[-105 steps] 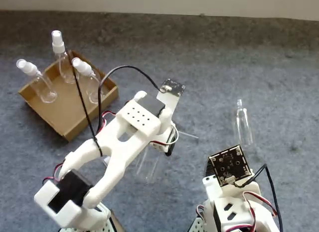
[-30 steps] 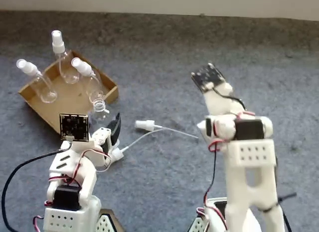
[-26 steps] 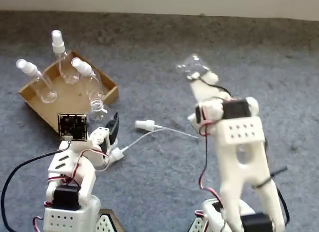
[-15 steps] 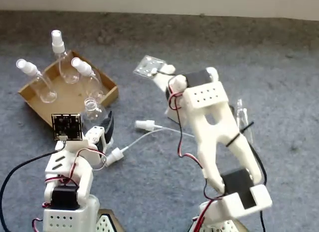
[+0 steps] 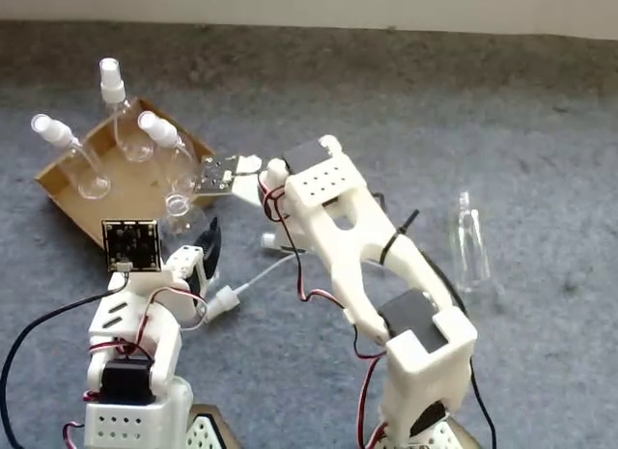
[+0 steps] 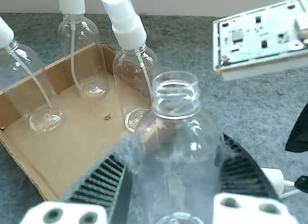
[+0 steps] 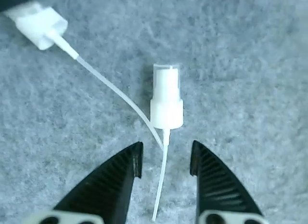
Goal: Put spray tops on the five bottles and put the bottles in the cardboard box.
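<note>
Spread wide, the right tool (image 7: 166, 148) hangs over the white plastic spray top (image 7: 167, 106) on the grey table (image 7: 250, 50), its head just ahead of the tool, tube running back between the jaws. The left tool (image 6: 171, 178) holds the clear uncapped bottle (image 6: 175, 127) upright.

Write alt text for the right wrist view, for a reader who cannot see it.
A white spray top lies on grey carpet, its thin tube running between two open black jaws. A second top lies farther off, its tube reaching the first.
</note>
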{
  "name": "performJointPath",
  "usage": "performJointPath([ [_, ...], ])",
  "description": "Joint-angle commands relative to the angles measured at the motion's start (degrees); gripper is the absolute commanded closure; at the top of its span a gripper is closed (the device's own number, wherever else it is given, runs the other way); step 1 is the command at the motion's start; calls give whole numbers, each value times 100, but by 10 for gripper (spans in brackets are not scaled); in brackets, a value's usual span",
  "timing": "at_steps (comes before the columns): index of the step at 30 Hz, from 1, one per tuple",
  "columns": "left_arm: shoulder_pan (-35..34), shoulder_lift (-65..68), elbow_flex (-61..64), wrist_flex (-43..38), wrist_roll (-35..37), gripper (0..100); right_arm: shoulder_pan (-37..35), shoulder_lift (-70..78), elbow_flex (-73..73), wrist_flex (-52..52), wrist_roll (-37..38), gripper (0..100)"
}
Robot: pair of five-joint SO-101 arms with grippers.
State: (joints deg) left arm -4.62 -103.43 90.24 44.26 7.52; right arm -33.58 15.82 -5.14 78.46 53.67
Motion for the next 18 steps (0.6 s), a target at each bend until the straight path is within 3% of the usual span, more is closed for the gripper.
performJointPath([
  [1,-75,-31,-48,-9,-53,860,-84,31,-338,-171,26,755],
  [18,-75,-31,-40,0,-53,860,-92,716,-338,-822,9,753],
])
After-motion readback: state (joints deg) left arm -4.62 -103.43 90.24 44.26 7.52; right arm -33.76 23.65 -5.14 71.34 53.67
